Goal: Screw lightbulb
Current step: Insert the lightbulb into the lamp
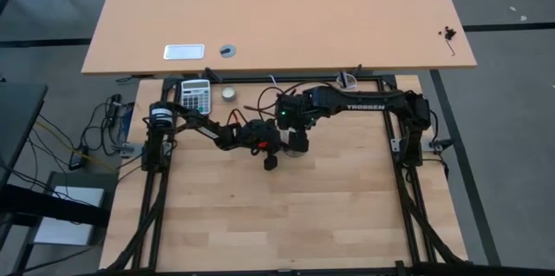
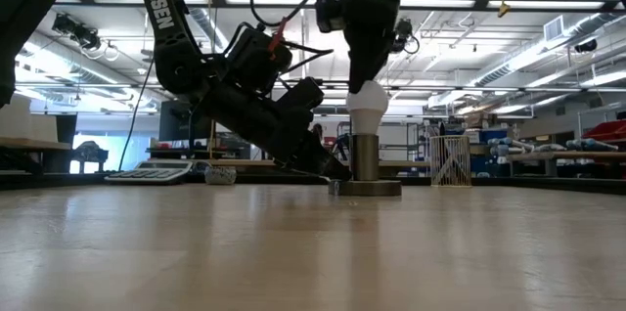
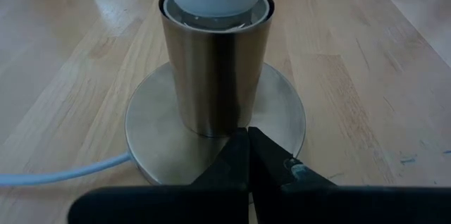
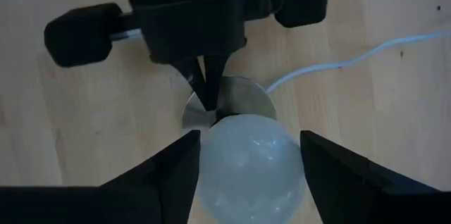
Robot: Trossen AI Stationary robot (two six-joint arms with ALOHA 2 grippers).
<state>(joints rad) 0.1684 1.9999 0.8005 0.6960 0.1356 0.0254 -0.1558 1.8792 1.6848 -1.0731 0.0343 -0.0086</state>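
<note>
The white lightbulb (image 2: 369, 106) stands upright with its narrow end in the grey metal socket (image 2: 365, 159). The socket rises from a round flat base (image 2: 372, 189) on the wooden table. My right gripper (image 2: 366, 74) comes down from above and has a finger on each side of the bulb's globe (image 4: 246, 175). My left gripper (image 3: 248, 141) slants down from the table's left, shut, with its tips on the base disc. A thin white cord (image 4: 338, 62) runs away from the base. My left gripper presses its shut fingertips (image 3: 243, 155) down on the rim of the base disc (image 3: 162, 160), in front of the socket tube, slanting down from the table's left. The base lies flat on the table. My right gripper pinches the globe's two sides (image 4: 211, 153) between its two fingers (image 4: 176, 175), from above, pointing down. The bulb stands upright in the socket.
A calculator (image 1: 196, 95) and a small round pale tin (image 1: 228, 94) lie at the far left of the work table. A larger tabletop (image 1: 277, 16) lies beyond the far edge. The near half of the wooden table (image 1: 277, 215) is bare wood.
</note>
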